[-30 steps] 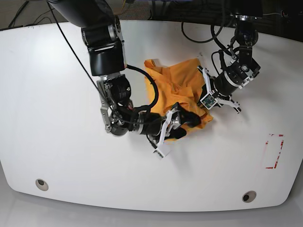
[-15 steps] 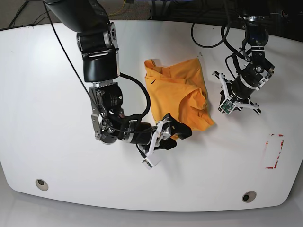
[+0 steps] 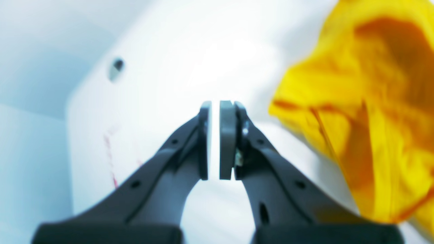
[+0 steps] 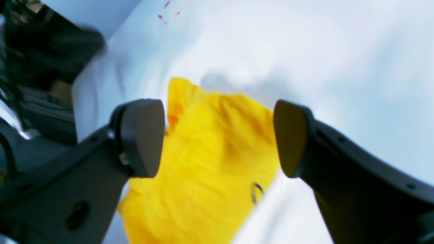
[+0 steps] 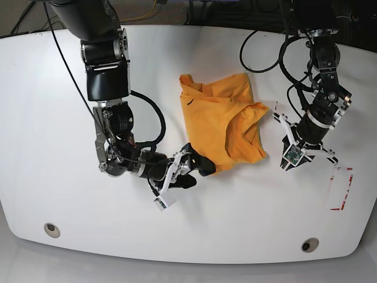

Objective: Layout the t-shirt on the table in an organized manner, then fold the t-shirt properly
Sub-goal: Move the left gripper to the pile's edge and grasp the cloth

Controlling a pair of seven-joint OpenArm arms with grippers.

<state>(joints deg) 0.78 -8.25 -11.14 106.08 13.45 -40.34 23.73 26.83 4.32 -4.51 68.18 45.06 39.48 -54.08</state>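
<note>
The orange-yellow t-shirt [image 5: 221, 118] lies crumpled in a heap on the white table [image 5: 59, 88], a little behind its middle. My right gripper [image 5: 197, 171] is open just off the shirt's front edge. In the right wrist view the t-shirt [image 4: 210, 162] shows between the spread fingers of the right gripper [image 4: 218, 139], with nothing held. My left gripper [image 5: 293, 158] hovers to the right of the heap, apart from it. The left wrist view shows the left gripper [image 3: 214, 135] shut on nothing, with the t-shirt [image 3: 373, 101] off to its right.
Two round grey grommets [image 5: 52, 229] [image 5: 310, 244] sit near the table's front edge. A red tape rectangle [image 5: 341, 188] marks the front right, close to my left arm. Black cables [image 5: 259, 59] trail over the back edge. The right arm's dark links [image 5: 106, 76] stand over the left half.
My right gripper has drawn back to the left, off the shirt's front edge. The left gripper has swung right and forward, away from the shirt, which has settled into a looser heap.
</note>
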